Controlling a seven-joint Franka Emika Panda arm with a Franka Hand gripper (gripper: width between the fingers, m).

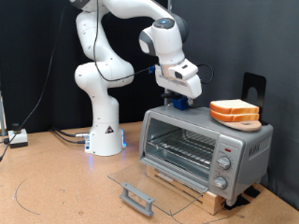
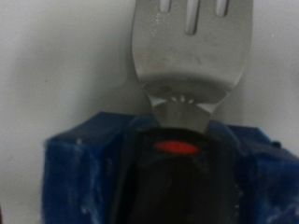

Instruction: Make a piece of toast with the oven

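The silver oven stands at the exterior view's right with its glass door folded down flat and its wire rack bare. Two stacked slices of toast lie on a small board on the oven's roof, to the right. My gripper hangs over the left end of the roof, right at a blue block. In the wrist view a slotted metal spatula with a black handle sits in the blue block. My fingers do not show.
The oven rests on a wooden base. The door handle sticks out towards the view's bottom. A black stand rises behind the toast. The robot's base and cables are at the left.
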